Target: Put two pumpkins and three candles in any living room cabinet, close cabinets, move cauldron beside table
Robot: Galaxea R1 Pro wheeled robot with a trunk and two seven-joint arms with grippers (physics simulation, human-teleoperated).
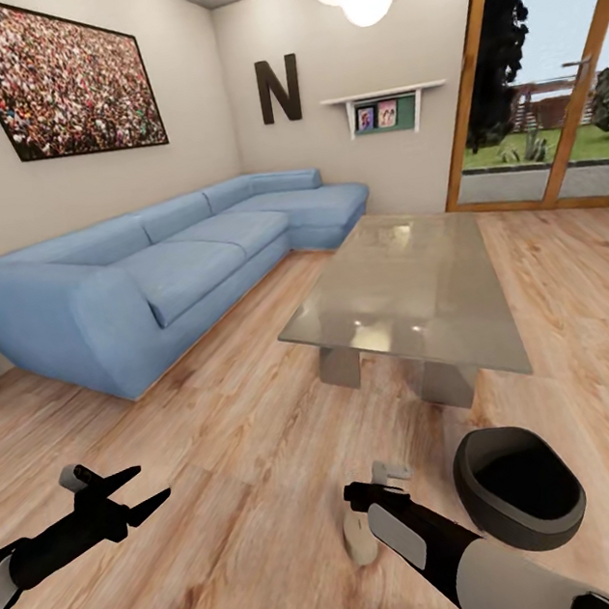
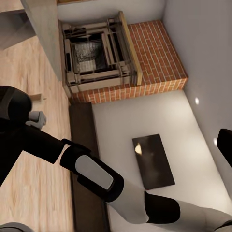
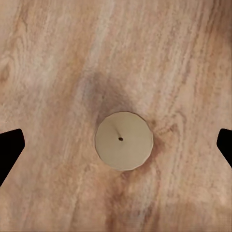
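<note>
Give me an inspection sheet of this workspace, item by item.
Surface: wood plank floor, bare around the arms.
Job's things: one candle upright on the floor, directly beneath the right gripper; cauldron on the floor close to the coffee table.
Clutter: nothing seen.
Grippers: left gripper open and holding nothing; right open, straddling the candle from above.
Cables: nothing seen.
Surroundings: blue corner sofa, glass patio door, brick fireplace.

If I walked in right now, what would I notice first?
Probably the big blue sofa along the left wall, and the shiny grey table in the middle. Nearer, a black cauldron sits on the wood floor, and the right tool hangs open above a small candle.
</note>
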